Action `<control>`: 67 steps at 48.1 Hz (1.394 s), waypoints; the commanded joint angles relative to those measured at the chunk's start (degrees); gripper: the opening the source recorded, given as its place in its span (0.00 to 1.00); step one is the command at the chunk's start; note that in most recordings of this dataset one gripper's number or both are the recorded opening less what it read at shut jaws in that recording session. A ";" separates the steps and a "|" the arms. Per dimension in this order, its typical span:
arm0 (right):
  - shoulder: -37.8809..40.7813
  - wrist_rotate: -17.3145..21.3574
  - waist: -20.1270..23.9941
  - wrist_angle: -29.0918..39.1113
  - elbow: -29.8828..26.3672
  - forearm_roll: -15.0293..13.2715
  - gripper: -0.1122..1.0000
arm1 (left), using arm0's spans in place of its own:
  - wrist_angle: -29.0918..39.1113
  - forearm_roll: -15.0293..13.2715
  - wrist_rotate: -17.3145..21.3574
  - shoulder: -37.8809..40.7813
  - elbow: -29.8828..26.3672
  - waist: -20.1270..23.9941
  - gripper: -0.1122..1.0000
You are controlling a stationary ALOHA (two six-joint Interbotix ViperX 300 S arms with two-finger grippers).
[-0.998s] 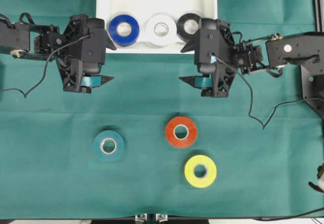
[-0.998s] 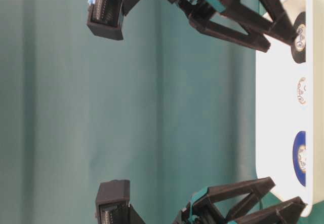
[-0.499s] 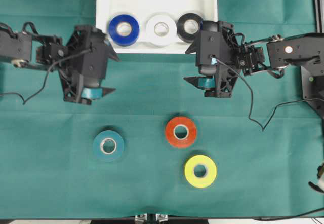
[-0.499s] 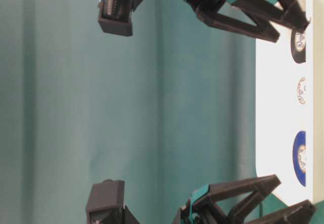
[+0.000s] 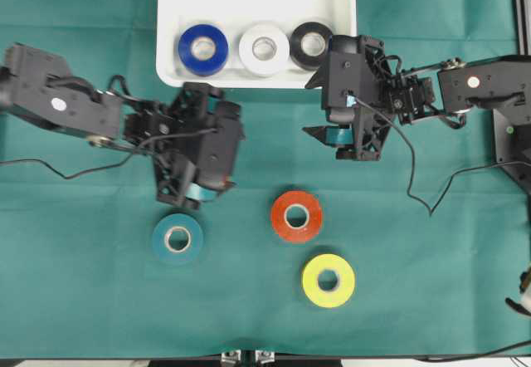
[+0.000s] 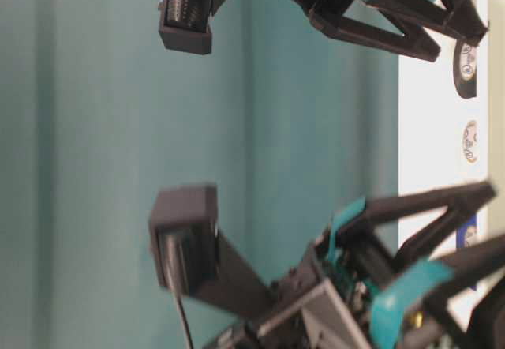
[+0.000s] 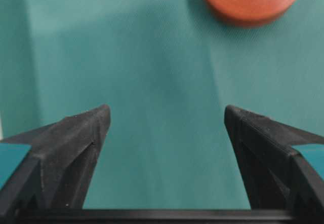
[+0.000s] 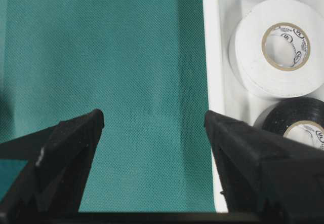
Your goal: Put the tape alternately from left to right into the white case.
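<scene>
The white case point(image 5: 257, 2) at the back holds a blue roll point(image 5: 203, 49), a white roll point(image 5: 264, 48) and a black roll point(image 5: 311, 43) in a row. On the green cloth lie a teal roll point(image 5: 177, 238), a red-orange roll point(image 5: 296, 216) and a yellow roll point(image 5: 328, 280). My left gripper point(image 5: 234, 159) hovers open and empty above the cloth, just above the teal roll, with the red-orange roll point(image 7: 253, 1) ahead of its tips point(image 7: 167, 115). My right gripper point(image 5: 309, 108) stands open and empty at the case's front right corner, beside the black roll point(image 8: 298, 122).
Green cloth point(image 5: 83, 300) covers the table. The case's front rim point(image 8: 211, 82) runs just inside my right gripper's right finger. A black cable point(image 5: 415, 184) trails from the right arm across the cloth. The right arm's base point(image 5: 506, 110) stands at the right edge.
My left arm has swung right and toward the front, from beside the case's left corner to over the cloth above the teal roll, still open. The right gripper has barely moved.
</scene>
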 commanded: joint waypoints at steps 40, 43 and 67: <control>-1.23 0.09 0.09 -0.53 -0.09 0.00 0.87 | 4.39 -0.18 -30.15 9.84 -15.29 -1.93 0.60; -1.23 0.09 0.09 -0.53 -0.09 0.00 0.87 | 5.71 -0.18 -31.55 10.81 -16.35 -2.11 0.60; -1.23 0.09 0.09 -1.67 1.05 0.00 0.87 | 9.58 -0.18 -34.19 16.44 -23.03 -3.69 0.60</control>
